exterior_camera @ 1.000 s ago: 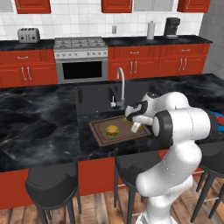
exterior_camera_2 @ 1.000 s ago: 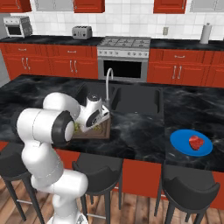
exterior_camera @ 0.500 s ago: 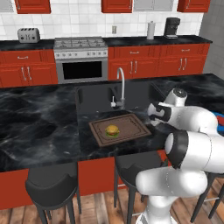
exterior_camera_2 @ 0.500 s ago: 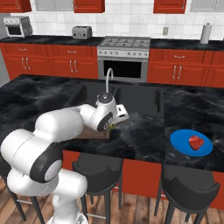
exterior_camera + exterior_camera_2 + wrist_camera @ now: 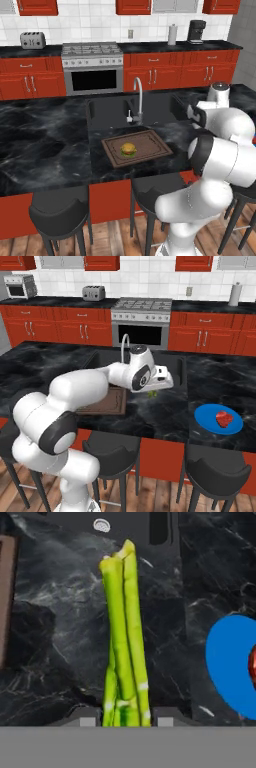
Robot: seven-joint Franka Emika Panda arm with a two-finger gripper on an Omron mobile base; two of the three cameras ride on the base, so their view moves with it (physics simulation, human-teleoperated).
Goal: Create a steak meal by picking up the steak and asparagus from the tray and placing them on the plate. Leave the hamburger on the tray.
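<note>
Over the black counter, the gripper (image 5: 125, 718) was clamped on the asparagus (image 5: 123, 637); the right base view showed one steak (image 5: 224, 418) on the plate (image 5: 210, 421), the left one hamburger (image 5: 129, 149) on the tray (image 5: 152, 142).

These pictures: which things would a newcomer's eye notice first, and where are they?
First, the asparagus, bright green stalks clamped in the gripper and carried above the black counter between tray and plate. Next, the blue plate to the right with the red steak already on it. The hamburger sits alone on the tray.
</note>
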